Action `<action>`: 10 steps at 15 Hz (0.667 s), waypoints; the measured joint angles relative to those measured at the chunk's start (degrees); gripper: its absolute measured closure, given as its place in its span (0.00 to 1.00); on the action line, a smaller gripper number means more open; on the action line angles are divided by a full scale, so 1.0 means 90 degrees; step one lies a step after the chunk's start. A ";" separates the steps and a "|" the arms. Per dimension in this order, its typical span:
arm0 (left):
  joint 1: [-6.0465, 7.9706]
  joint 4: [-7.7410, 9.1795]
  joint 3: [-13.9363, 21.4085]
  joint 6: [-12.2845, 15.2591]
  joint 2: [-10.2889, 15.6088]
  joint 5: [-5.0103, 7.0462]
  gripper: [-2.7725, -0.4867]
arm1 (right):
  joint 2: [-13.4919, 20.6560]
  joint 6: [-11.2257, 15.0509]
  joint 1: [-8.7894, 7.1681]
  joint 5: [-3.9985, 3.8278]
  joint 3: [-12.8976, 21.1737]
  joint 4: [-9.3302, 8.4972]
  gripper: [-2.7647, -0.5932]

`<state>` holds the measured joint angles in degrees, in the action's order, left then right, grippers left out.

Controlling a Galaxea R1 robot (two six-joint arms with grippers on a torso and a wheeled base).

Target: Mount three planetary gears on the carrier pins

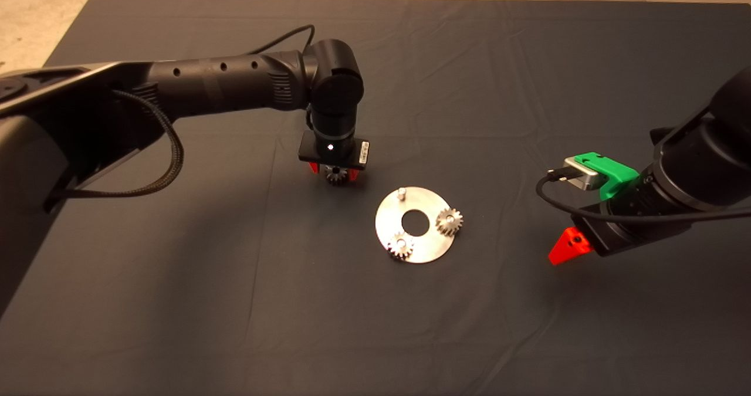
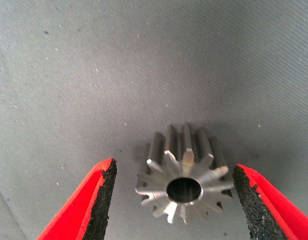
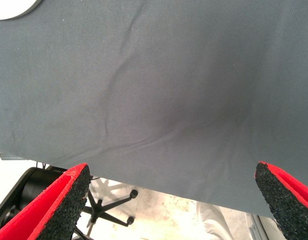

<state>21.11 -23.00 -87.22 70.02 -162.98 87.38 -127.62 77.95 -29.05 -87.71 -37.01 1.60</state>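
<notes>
Two gears (image 1: 449, 222) already sit on pins of the round silver disc (image 1: 423, 251) lying on the dark cloth-covered tabletop (image 1: 528, 61); the third pin (image 1: 402, 193), at the disc's far side, stands bare. Left of and just beyond the disc, the left hand (image 2: 173, 200) points down with its fingers (image 2: 101, 200) spread around the third gear (image 2: 183, 182), small gaps on both sides. Far right, the right hand (image 3: 173, 200) hangs wide open above the mat. Pale floor and a chair base (image 3: 111, 205) show past the tabletop's edge
</notes>
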 joint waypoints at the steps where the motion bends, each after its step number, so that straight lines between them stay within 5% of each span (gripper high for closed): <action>1: 0.0000 0.0000 -0.0011 -0.0002 0.0000 0.0001 0.50 | 0.0000 0.0015 0.0000 0.0000 0.0000 0.0001 0.14; 3: 0.0000 0.0000 -0.0021 -0.0006 0.0003 -0.0002 0.44 | 0.0000 0.0022 0.0000 0.0000 0.0000 0.0000 0.14; 10: 0.0000 -0.0016 -0.0021 -0.0026 0.0012 -0.0002 0.43 | 0.0000 0.0041 0.0000 0.0000 0.0000 0.0000 0.14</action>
<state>21.11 -23.15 -87.41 69.79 -162.87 87.37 -127.62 78.32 -29.05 -87.71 -37.01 1.60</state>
